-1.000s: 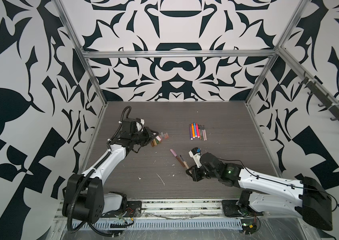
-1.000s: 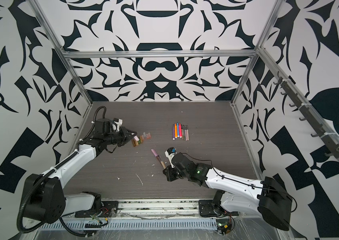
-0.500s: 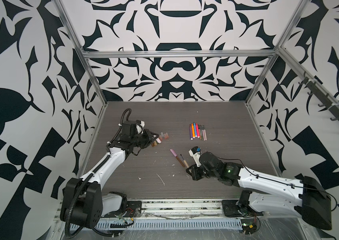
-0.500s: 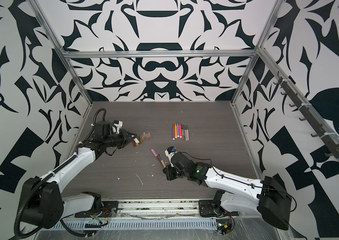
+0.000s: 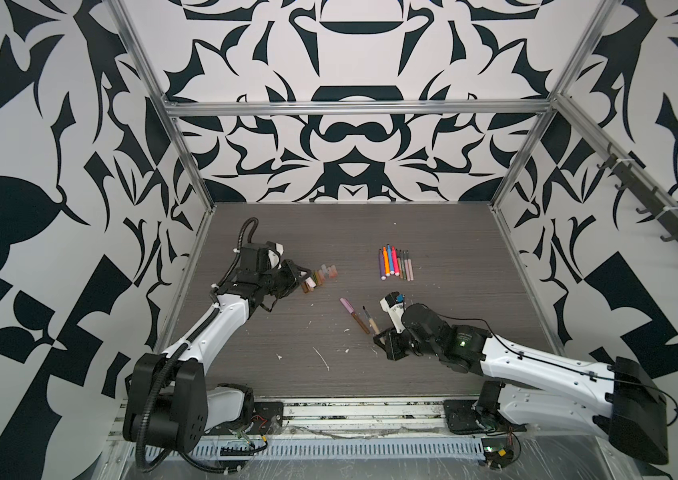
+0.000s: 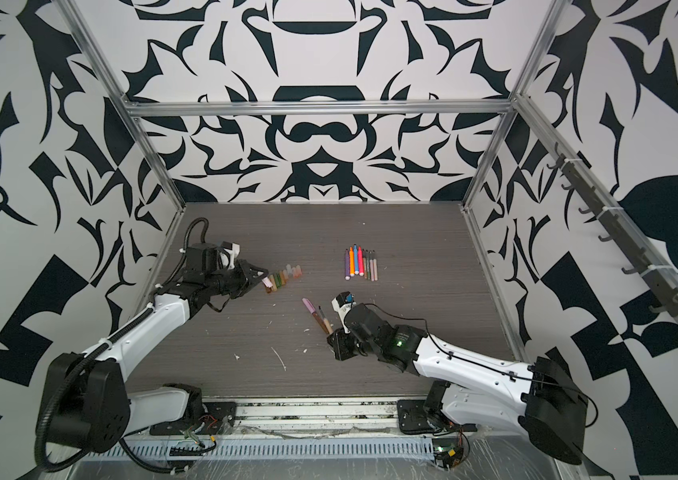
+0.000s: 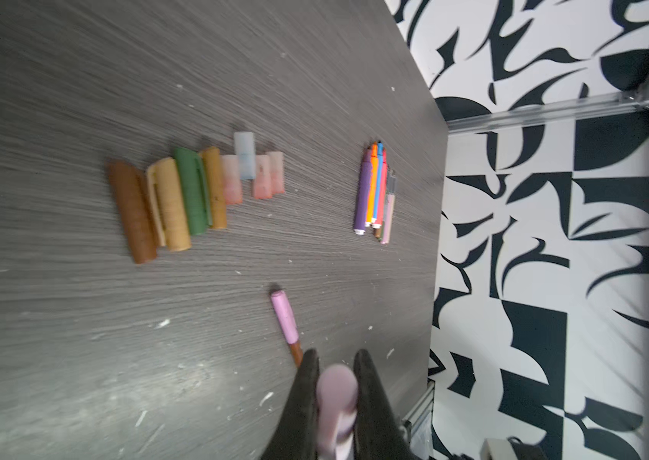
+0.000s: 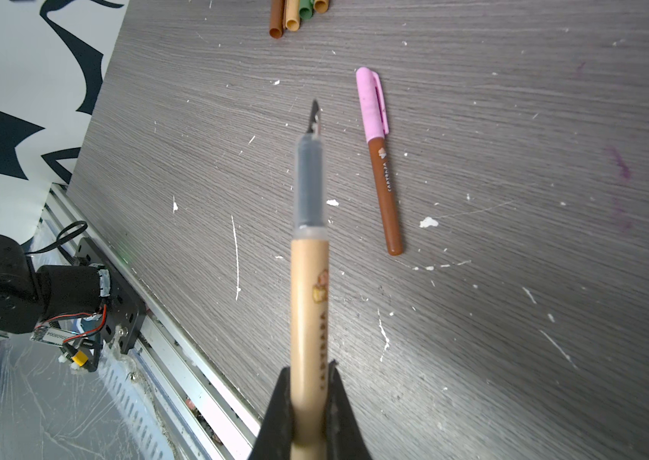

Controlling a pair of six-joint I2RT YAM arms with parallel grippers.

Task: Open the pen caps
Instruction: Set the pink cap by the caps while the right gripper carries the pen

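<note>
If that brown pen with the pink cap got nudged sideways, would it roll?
Probably only briefly: the brown pen is round, but its pink cap carries a clip that should stop it. Slim and straight, it is likely stiff and light.

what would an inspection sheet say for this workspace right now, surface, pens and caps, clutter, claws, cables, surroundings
surface: dark wood-grain table.
job's things: row of loose caps at left; row of uncapped pens further back; one brown pen lying with its pink cap on.
clutter: white flecks; faint ink marks.
grippers: left claw shut on a lilac cap; right claw shut on a tan pen, cap off, tip bare.
cables: black hose on the left arm; thin cable on the right arm.
surroundings: patterned walls, metal frame, hook rail.
</note>
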